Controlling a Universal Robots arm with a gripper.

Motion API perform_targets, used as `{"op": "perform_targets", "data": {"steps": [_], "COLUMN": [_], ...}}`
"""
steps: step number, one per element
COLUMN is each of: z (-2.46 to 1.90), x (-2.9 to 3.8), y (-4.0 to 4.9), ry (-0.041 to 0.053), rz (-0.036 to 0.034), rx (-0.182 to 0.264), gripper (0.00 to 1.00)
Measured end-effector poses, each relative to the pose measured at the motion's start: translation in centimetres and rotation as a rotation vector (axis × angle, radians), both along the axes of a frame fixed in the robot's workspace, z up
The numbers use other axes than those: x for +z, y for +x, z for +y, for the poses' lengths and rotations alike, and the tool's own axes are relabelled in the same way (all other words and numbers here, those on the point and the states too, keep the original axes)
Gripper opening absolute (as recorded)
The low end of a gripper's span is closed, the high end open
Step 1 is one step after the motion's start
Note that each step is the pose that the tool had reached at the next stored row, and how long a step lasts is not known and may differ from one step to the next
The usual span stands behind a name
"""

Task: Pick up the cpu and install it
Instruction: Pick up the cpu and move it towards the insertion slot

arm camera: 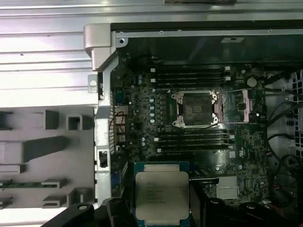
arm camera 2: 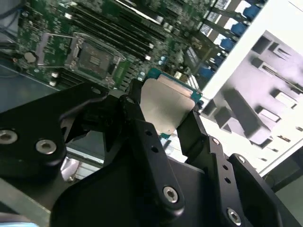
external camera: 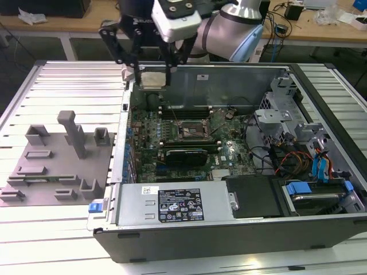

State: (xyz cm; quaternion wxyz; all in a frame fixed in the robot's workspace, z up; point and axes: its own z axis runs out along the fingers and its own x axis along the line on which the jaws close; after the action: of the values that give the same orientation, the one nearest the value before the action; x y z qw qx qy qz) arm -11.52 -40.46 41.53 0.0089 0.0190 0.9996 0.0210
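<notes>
Cpu: one; a flat square chip with a dull silver top and a green-blue rim, held off every surface.
Pincer: one, black, with two fingers; it was pinching the cpu by two opposite edges.
Position of cpu: in the exterior view it hung over the computer case, at the far wall's corner towards the exterior view's left; in the first wrist view it stood well apart from the socket.
Socket: one; a dark square frame on the motherboard, lying open with a plate swung to one side.
Memory slots: long rows on two opposite sides of the socket; their number was hard to make out.
Computer case: one, lying open on the counter, filling its middle and the exterior view's right side.
Fixture plate: one, grey, near the counter's edge at the exterior view's left; several raised blocks, one post taller than the rest.
Arm: one; its upper part was cut off by the exterior view's frame.
Hidden parts: the fingers covered two edges of the cpu in the second wrist view; the pincer's body masked one edge of it in the first wrist view; the cpu's underside was unseen.
</notes>
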Motion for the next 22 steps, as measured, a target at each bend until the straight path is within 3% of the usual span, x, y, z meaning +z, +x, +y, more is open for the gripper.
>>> {"op": "perform_targets", "data": {"steps": [6,9,12,14,17,18,19,22], "z": [-0.01,-0.02,-0.03,-0.03,-0.03,-0.03,-0.03,0.00], "x": [0.00,0.00,0.00,0.00,-0.02,-1.74,-2.74,-3.43], "y": [2.91,4.96,6.37,7.01,7.16,7.63,8.11,8.43], "ry": [0.0000,0.0000,0.0000,0.0000,0.0002,0.0002,0.0001,0.0001], "rz": [0.0001,0.0001,0.0001,0.0001,0.0000,0.0091,0.0249,0.0321], "rx": [0.000,0.000,0.000,0.000,0.000,0.000,0.000,0.000], "gripper": [0.55,0.55,0.55,0.55,0.55,0.55,0.55,0.55]}}
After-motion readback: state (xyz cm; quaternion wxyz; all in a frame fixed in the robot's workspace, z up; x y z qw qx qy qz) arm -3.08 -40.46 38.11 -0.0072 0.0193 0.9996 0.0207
